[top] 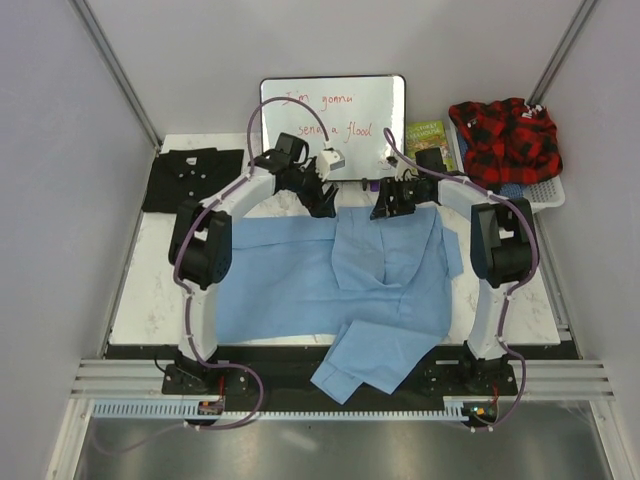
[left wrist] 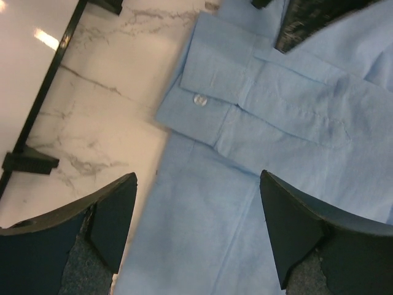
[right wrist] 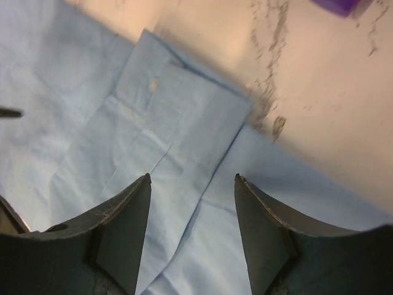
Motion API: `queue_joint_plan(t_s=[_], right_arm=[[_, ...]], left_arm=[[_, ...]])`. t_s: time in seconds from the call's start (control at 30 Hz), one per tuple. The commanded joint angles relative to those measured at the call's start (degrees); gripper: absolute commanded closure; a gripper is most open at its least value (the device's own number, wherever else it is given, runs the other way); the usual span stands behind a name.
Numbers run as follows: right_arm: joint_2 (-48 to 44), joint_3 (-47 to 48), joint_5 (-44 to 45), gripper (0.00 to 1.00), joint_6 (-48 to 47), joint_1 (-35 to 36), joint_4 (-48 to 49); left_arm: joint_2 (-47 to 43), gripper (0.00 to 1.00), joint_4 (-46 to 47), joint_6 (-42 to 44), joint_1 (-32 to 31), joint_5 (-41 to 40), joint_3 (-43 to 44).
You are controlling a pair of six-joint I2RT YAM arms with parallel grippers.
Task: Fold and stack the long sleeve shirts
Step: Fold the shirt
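Note:
A light blue long sleeve shirt [top: 290,285] lies spread across the marble table, one sleeve folded up over its body and the other hanging off the near edge. A black long sleeve shirt [top: 190,178] lies folded at the far left. My left gripper [top: 325,205] hovers open over the blue shirt's far edge. In the left wrist view the left gripper [left wrist: 198,178] has only flat cloth below it, near the buttoned cuff [left wrist: 209,92]. My right gripper [top: 385,207] is open just right of it. Seen from the right wrist, the right gripper [right wrist: 192,178] holds nothing, with the cuff [right wrist: 178,104] just ahead.
A whiteboard [top: 333,125] with red writing stands at the table's back edge, a small purple marker [top: 333,158] before it. A green book [top: 430,135] and a white basket [top: 548,190] holding red plaid cloth [top: 505,135] sit at the back right.

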Motion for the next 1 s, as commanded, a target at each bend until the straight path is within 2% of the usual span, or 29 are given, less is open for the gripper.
queue_joint_plan(t_s=[0.0, 0.27, 0.6, 0.7, 0.8, 0.87, 0.97], right_arm=[[5.7, 5.6, 0.6, 0.36, 5.6, 0.1, 6.6], [10.2, 6.5, -2.1, 0.4, 7.2, 0.3, 9.4], [11.1, 7.5, -3.2, 0.44, 8.6, 1.2, 10.8], [12.0, 8.1, -4.0, 0.49, 9.3, 1.2, 10.7], [11.9, 8.3, -6.2, 0.6, 9.2, 1.2, 10.8], [11.9, 8.1, -6.0, 0.59, 9.6, 1.2, 10.6], [12.3, 8.1, -3.8, 0.51, 9.6, 1.2, 8.4]], left_arm=[[-7.7, 0.11, 2.7, -3.0, 1.4, -0.6, -5.1], [-14.8, 0.09, 2.7, -2.7, 3.3, -0.7, -12.0], [-15.3, 0.09, 2.6, -2.3, 4.1, -0.9, -13.9], [-15.0, 0.09, 2.6, -2.5, 4.1, -1.0, -13.2], [-14.7, 0.09, 2.6, -3.0, 4.4, -0.4, -12.5], [-14.5, 0.09, 2.6, -3.7, 4.7, 0.5, -12.2], [-14.7, 0.09, 2.6, -3.9, 4.6, 0.6, -12.1]])
